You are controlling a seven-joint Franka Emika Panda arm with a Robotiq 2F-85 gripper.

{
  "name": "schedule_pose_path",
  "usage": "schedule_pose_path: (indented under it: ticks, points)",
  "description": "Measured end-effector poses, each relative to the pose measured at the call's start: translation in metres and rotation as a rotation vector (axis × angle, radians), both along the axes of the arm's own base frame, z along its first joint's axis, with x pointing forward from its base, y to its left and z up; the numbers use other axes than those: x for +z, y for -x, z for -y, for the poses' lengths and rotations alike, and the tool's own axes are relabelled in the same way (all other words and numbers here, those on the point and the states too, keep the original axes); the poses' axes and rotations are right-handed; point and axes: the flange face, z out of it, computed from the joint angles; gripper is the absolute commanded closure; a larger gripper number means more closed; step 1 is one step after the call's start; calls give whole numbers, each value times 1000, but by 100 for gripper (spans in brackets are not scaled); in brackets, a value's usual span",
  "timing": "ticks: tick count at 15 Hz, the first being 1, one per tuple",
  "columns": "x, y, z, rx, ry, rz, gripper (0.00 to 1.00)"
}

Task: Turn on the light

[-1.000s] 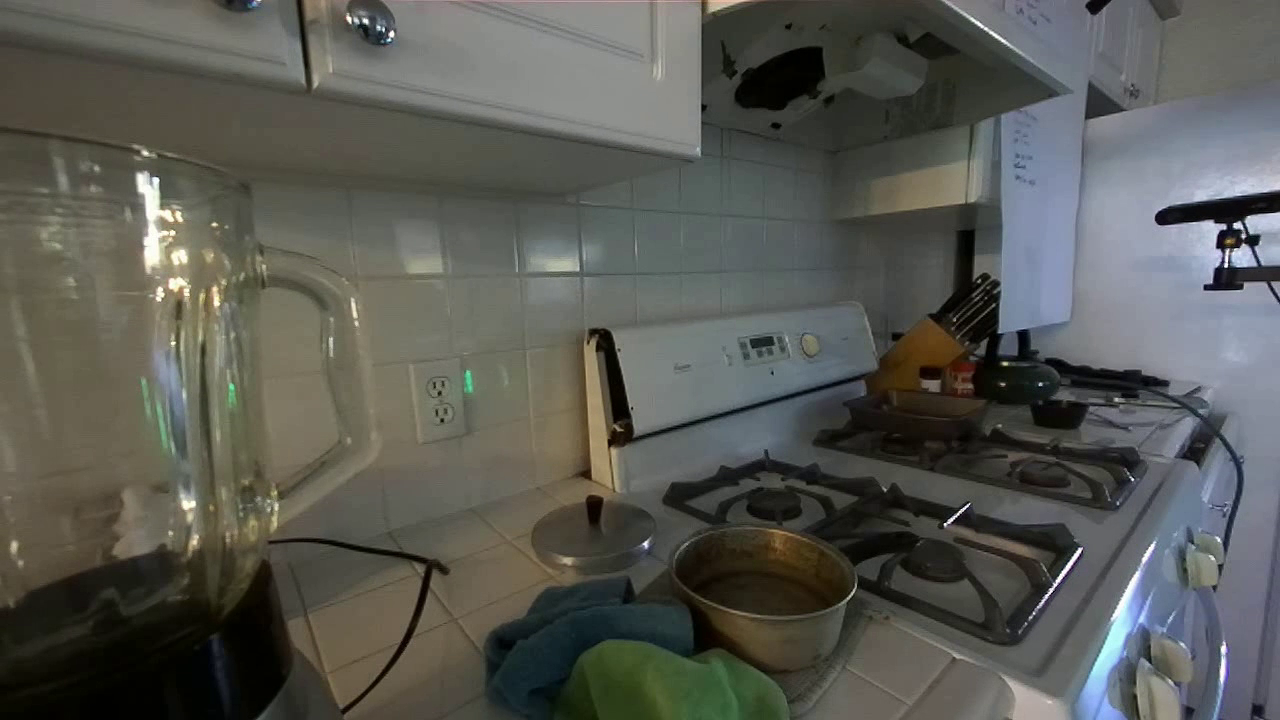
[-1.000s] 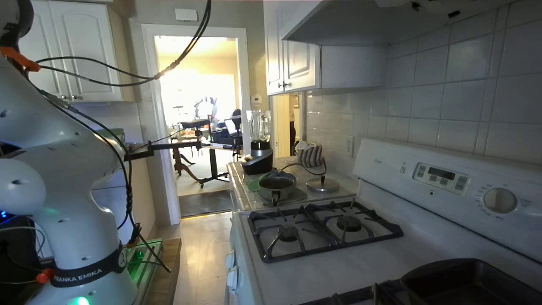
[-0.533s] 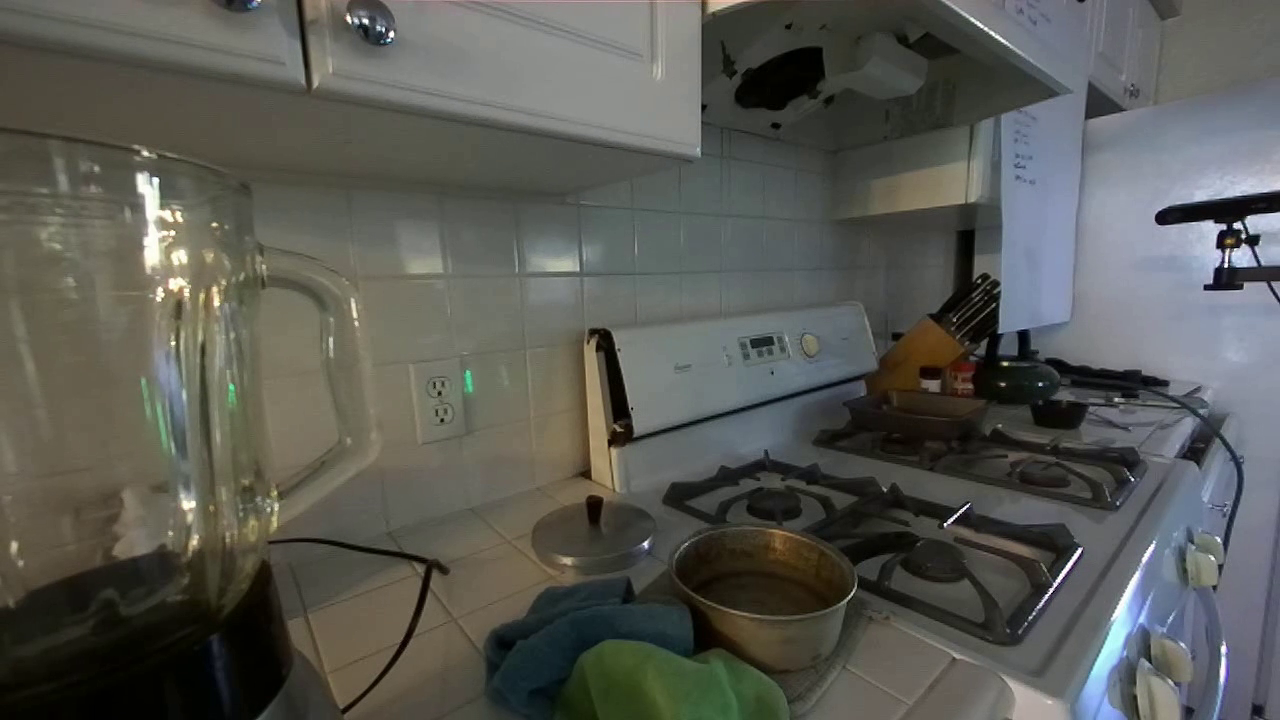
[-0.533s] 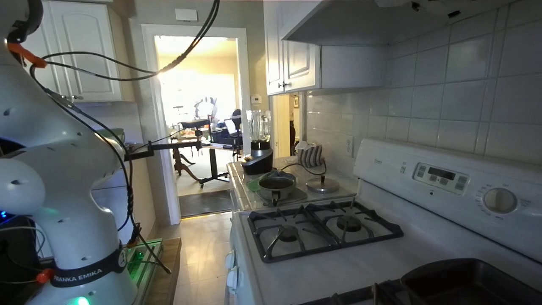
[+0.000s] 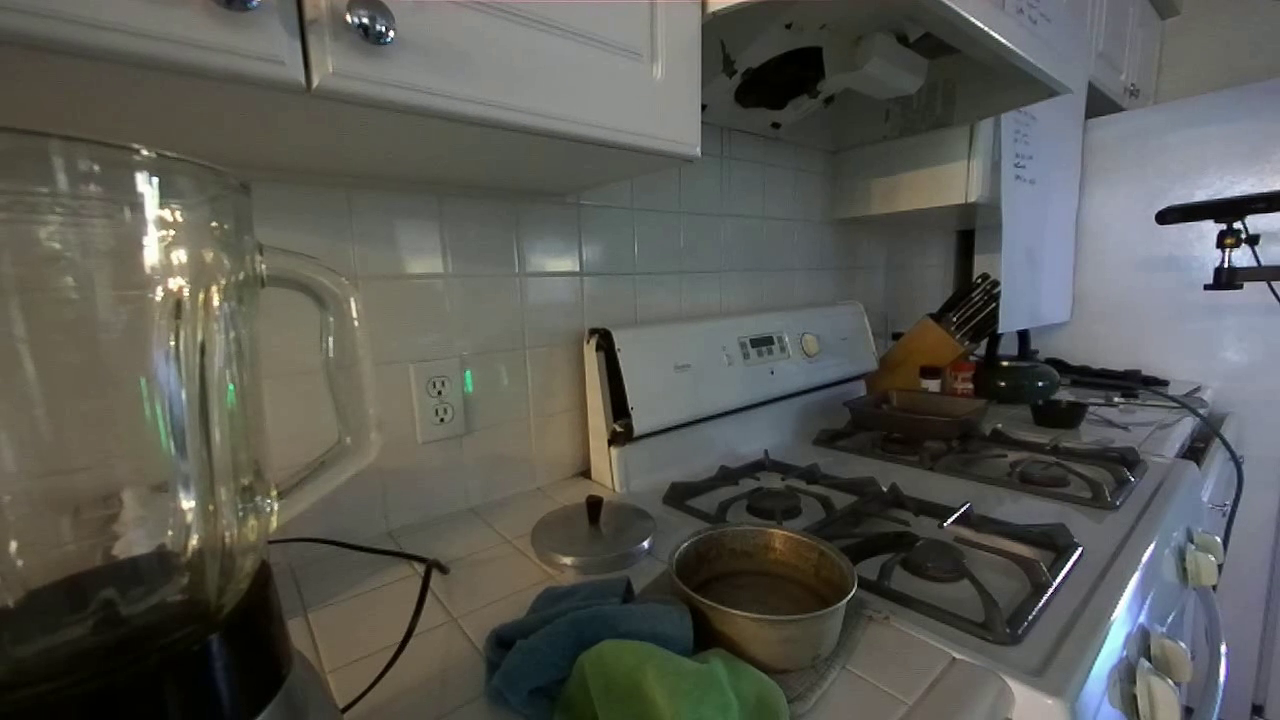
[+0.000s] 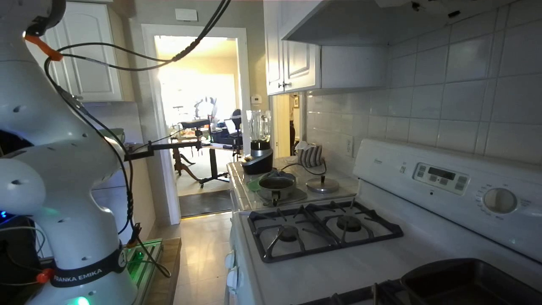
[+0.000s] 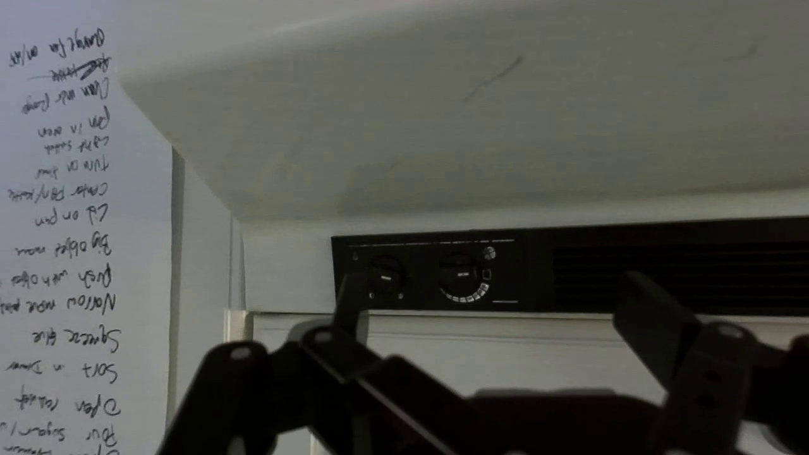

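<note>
Likely aligning step: end effector point(image 7: 494, 287) spread, gripping nothing, facing the control panel point(image 7: 425, 273); next probably needs centering on presumed light knob point(image 7: 386, 276), pinching, turning.

In an exterior view, white sloped range hood point(image 5: 850, 112) hangs above white gas stove point(image 5: 1000, 500). At left, round metal lid point(image 5: 600, 540) lies on white tiled counter point(image 5: 490, 580), left of and farther than round metal saucepan point(image 5: 775, 625).

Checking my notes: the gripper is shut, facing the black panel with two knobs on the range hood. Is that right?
Not shut: in the wrist view the gripper stands open. It does face the black panel with two knobs on the range hood.
</note>
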Motion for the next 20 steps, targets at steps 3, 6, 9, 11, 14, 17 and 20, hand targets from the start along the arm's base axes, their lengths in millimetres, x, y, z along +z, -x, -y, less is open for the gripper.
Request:
schedule_pose_path:
  ticks: [3, 6, 9, 11, 14, 17, 20]
  points:
    - [4, -21, 10, 10, 45, -17, 0]
    - [4, -43, 21, 32, 98, -42, 0]
    - [4, -59, 33, 58, 156, -78, 0]
    - [7, -65, 40, 89, 190, -111, 0]
    - [19, -67, 48, 134, 238, -149, 0]
    - [28, -69, 54, 165, 270, -174, 0]
    - [28, -79, 61, 186, 289, -205, 0]
